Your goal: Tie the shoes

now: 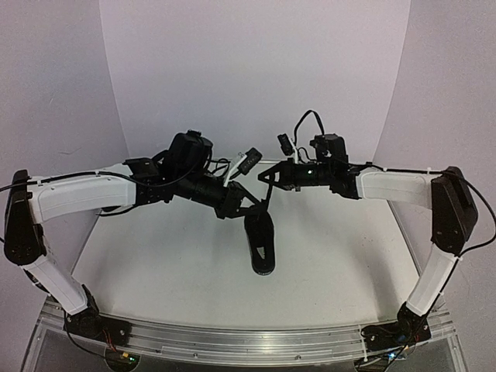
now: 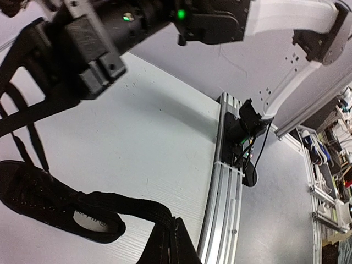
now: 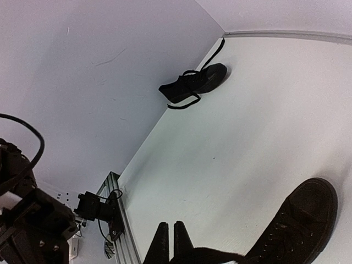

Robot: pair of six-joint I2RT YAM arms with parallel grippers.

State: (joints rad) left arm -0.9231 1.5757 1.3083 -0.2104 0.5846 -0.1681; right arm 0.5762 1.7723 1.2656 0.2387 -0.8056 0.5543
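Clenched, both jaws: my left gripper [image 2: 170, 235] pinches a lace [image 2: 132, 209] of the near shoe [image 2: 49, 203], my right gripper [image 3: 170, 231] another; the second shoe [image 3: 195, 82] lies beside the wall [image 3: 82, 66].

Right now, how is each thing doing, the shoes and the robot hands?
near shoe: upright, untied.
laces: held up off the near shoe, one in each hand.
left hand: shut on laces.
right hand: shut on laces.
far shoe: untied, no hand on it.
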